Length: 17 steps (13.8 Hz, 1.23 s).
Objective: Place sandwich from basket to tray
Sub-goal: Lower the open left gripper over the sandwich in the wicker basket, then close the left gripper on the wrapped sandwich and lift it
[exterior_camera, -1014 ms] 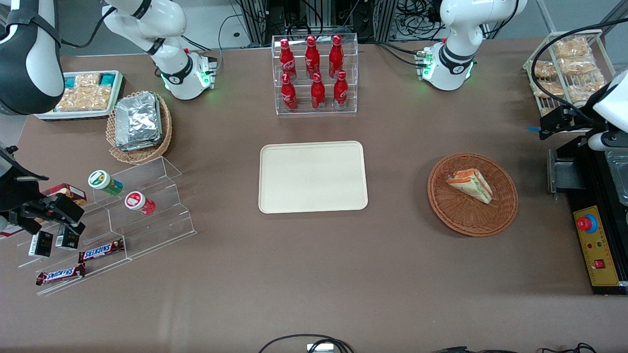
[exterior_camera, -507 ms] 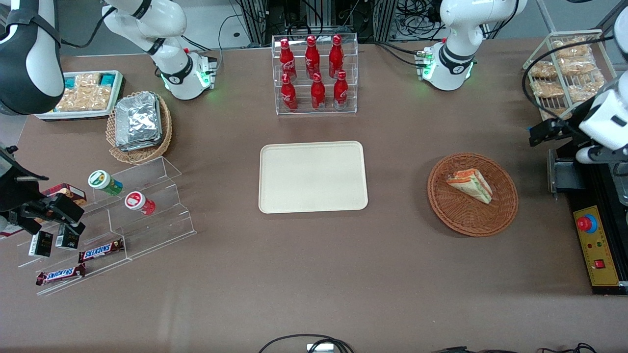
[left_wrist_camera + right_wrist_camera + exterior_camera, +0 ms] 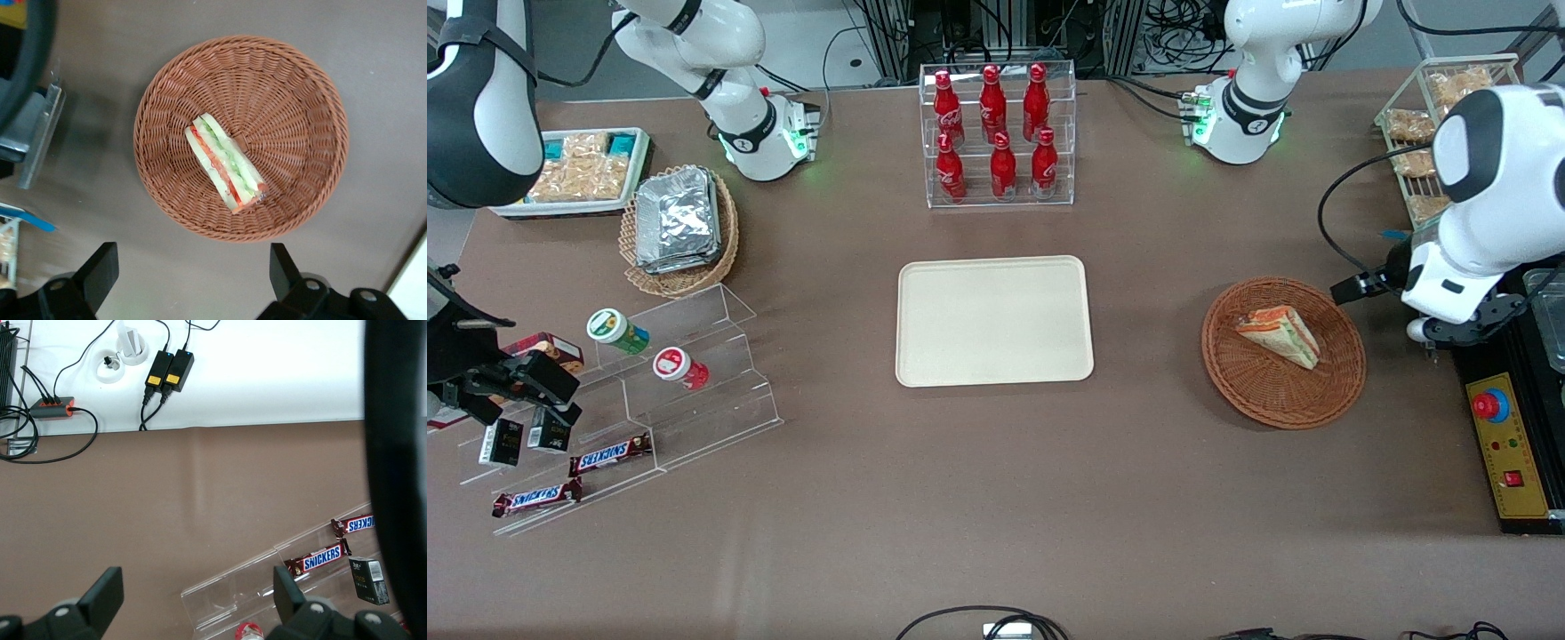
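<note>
my gripper (image 3: 190, 280) hangs open beside the basket (image 3: 307, 100); the sandwich (image 3: 225, 162) lies diagonally, mid-right in the front frame

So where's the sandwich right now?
The sandwich lies in the round brown basket, toward the working arm's end of the table, beside the beige tray. The open gripper hovers above the basket, touching nothing.
</note>
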Motion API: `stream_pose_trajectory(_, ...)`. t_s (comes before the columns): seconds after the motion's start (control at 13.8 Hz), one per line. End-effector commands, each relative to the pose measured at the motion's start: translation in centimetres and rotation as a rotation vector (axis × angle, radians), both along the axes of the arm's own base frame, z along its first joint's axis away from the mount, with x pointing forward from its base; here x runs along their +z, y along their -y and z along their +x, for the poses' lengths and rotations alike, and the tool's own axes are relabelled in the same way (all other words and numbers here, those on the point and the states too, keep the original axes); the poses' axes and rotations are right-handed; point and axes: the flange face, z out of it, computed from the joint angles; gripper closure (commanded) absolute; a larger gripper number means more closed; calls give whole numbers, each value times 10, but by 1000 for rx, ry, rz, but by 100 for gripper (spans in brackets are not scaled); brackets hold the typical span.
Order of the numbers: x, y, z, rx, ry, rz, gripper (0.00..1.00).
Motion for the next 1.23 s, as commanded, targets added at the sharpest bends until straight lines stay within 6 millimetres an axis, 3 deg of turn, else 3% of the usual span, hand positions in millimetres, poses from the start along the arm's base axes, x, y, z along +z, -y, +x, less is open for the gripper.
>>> stream_pose_trajectory(0.0, -30, 0, -15, 135, 33, 25, 0)
stream_pose_trajectory(0.72, -126, 15, -6, 514, 64, 53, 0)
stream_pose_trajectory(0.8, -136, 23, -8, 522, 65, 54, 0)
stream_pose_trajectory(1.16, -174, 23, -29, 547, 71, 50, 0)
